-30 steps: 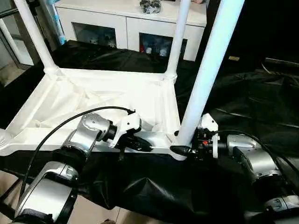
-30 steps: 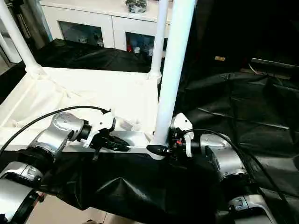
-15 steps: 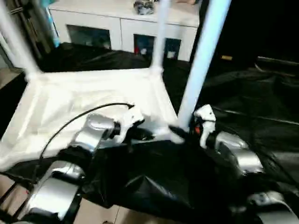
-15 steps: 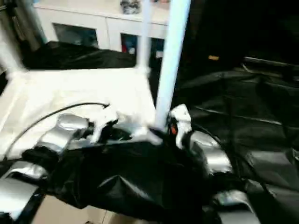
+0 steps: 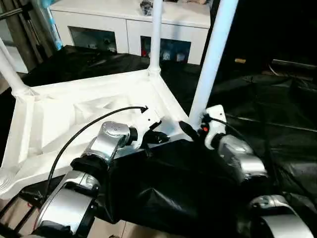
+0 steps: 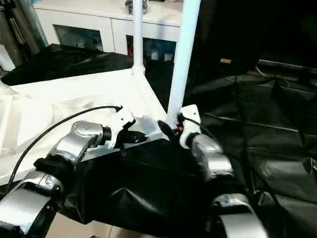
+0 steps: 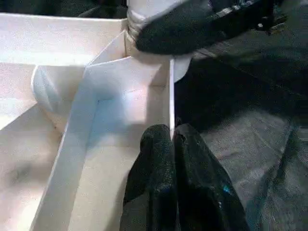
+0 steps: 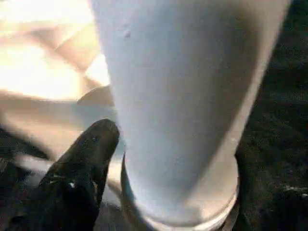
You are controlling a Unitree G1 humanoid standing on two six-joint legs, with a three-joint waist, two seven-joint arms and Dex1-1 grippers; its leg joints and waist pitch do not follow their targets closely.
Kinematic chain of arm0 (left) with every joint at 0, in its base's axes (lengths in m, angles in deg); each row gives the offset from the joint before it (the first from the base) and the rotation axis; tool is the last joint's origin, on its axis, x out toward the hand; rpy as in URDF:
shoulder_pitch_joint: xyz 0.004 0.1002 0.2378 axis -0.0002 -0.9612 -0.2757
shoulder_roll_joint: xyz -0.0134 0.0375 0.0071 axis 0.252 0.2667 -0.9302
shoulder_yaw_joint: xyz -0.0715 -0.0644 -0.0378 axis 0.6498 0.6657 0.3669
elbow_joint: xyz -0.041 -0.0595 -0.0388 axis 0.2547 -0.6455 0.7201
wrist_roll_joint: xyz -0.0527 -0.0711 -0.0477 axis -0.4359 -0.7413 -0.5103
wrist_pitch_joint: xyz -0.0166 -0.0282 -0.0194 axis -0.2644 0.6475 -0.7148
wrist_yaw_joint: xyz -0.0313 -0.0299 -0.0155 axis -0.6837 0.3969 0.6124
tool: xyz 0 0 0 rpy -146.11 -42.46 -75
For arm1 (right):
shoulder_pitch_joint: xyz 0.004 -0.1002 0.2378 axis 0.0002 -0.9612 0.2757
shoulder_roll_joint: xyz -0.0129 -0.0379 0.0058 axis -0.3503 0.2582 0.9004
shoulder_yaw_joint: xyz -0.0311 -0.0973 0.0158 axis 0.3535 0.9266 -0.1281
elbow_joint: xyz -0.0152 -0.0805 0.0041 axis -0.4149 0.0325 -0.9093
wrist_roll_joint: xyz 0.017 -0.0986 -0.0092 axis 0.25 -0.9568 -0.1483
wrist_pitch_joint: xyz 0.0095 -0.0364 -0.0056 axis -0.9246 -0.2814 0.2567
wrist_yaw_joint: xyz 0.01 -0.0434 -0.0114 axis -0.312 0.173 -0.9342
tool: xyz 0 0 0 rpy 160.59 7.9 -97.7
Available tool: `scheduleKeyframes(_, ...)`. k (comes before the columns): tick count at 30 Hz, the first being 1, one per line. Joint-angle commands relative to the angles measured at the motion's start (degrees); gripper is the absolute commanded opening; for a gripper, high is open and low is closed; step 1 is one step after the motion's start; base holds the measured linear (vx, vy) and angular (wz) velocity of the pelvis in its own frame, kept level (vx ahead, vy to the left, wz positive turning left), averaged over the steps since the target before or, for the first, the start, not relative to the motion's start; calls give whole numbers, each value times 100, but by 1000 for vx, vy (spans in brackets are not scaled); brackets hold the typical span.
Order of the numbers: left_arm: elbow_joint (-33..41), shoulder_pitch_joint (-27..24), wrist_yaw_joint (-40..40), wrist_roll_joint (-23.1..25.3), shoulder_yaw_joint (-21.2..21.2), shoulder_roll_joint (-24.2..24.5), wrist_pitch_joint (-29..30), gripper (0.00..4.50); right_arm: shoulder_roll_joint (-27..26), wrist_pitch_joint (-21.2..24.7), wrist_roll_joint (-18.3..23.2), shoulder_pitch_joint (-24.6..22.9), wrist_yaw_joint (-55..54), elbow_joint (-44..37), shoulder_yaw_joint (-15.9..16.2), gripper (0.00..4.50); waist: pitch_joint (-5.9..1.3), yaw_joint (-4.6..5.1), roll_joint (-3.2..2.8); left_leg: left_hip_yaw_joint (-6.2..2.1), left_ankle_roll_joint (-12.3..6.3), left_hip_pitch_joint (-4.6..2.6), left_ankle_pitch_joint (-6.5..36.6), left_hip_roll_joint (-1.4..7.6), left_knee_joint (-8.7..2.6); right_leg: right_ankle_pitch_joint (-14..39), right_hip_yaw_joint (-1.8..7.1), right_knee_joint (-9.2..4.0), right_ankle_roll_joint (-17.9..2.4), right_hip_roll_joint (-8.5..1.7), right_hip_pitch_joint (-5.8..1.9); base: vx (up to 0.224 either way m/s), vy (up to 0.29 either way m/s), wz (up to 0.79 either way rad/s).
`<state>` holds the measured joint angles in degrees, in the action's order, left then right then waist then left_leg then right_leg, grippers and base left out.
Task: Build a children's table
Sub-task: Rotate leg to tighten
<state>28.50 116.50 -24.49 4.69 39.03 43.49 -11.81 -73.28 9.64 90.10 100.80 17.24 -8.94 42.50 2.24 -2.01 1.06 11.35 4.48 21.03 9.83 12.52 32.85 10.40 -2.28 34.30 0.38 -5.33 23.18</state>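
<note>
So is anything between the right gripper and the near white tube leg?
Nothing visible. The right gripper sits at the base of the near white tube leg, one black finger beside it.

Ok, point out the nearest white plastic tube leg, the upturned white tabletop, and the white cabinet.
Nearest white plastic tube leg [image 5: 210,62], left eye view, mid-shaft.
Upturned white tabletop [image 5: 59,114], left eye view, ribbed underside.
White cabinet [image 5: 133,30], left eye view, front.

The children's table [image 5: 89,106] looks like smooth white plastic, faintly glossy on its legs [image 5: 212,58]. A wrinkled black sheet [image 5: 277,124] with a dull sheen covers the counter, perhaps plastic film. The forearms [image 5: 110,141] are brushed silver metal; the fingers [image 7: 163,178] are matt black.
</note>
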Motion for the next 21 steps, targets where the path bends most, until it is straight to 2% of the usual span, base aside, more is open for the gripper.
scheduleKeyframes(1, 169, -113, 593, -277, -142, -61, -237, 0, 44, 15, -13, -139, 859, -192, 473, 385, -335, -30, 27, -17, -323, -40, 1303, 40, -346, 826, 134, -382, -1347, -191, -274, 0, 0, 0)
scheduleKeyframes(3, 235, -163, 947, -345, -168, 58, -355, 0, 262, -32, 49, -243, 1319, -398, 559, 385, -334, -41, 27, -8, -393, -47, 1234, 48, -340, 661, 135, -367, -1416, -185, -272, 0, 0, 0)
scheduleKeyframes(4, 251, -178, 1216, -376, -199, 163, -413, 0, 445, -1, 106, -325, 1671, -566, 629, 385, -325, -69, 43, -4, -419, -53, 1231, 54, -342, 657, 127, -378, -1424, -175, -289, 0, 0, 0)
scheduleKeyframes(7, 216, -157, 1676, -376, -269, 396, -481, 0, 816, 162, 198, -481, 2428, -889, 733, 385, -331, -139, 28, 18, -482, -66, 1147, 85, -332, 532, 124, -328, -1498, -175, -278, 0, 0, 0)
scheduleKeyframes(12, 121, -90, 2067, -379, -308, 544, -550, 0, 1017, 311, 275, -536, 2875, -1007, 796, 385, -321, -178, 37, 24, -390, -72, 1257, 86, -339, 740, 128, -344, -1520, -191, -264, 0, 0, 0)
scheduleKeyframes(16, 56, -31, 2401, -410, -335, 647, -575, 0, 1145, 547, 392, -601, 3230, -1203, 852, 339, -331, -189, 42, 24, -394, -65, 1123, 79, -331, 588, 127, -319, -1536, -189, -270, 0, 0, 0)
scheduleKeyframes(17, 52, -28, 2414, -411, -335, 648, -578, 0, 1145, 559, 400, -605, 3243, -1214, 850, 339, -330, -195, 41, 24, -403, -66, 1101, 83, -331, 558, 126, -317, -1549, -193, -267, 0, 0, 0)
scheduleKeyframes(21, 16, -20, 2447, -405, -313, 637, -618, 0, 1131, 696, 489, -653, 3367, -1309, 859, 296, -327, -208, 41, 23, -389, -73, 1110, 86, -333, 612, 126, -324, -1546, -197, -267, 0, 0, 0)
